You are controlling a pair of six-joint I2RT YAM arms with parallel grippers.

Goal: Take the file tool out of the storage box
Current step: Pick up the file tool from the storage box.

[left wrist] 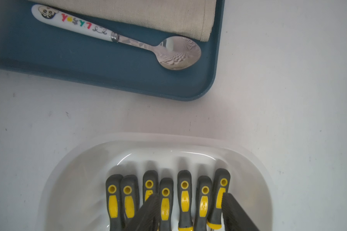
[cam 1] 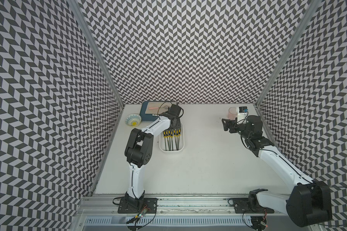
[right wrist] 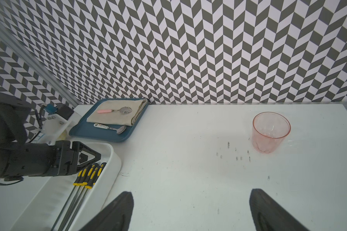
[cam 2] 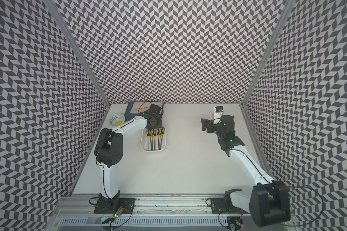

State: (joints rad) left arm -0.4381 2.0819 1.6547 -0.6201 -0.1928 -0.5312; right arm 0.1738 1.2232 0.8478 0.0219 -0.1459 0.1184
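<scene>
The storage box (cam 1: 171, 150) (cam 2: 152, 150) is a shallow white tub left of the table's middle, holding several file tools (cam 1: 171, 138) (left wrist: 184, 192) with black-and-yellow handles side by side. My left gripper (cam 1: 175, 126) (left wrist: 189, 198) reaches down into the box's far end over the handles. Its fingers (left wrist: 148, 208) stand partly apart, straddling three or so handles, and one finger lies against the outermost handle. No file is lifted. My right gripper (cam 1: 225, 124) (right wrist: 191, 194) hovers open and empty above bare table at the far right, away from the box (right wrist: 112, 158).
A dark blue tray (cam 1: 146, 116) (left wrist: 88, 66) with a folded cloth (left wrist: 148, 16) and spoons (left wrist: 116, 38) lies just beyond the box. A patterned bowl (cam 1: 133, 120) sits left of the tray. A pink cup (cam 1: 232, 113) (right wrist: 270, 132) stands at the back right.
</scene>
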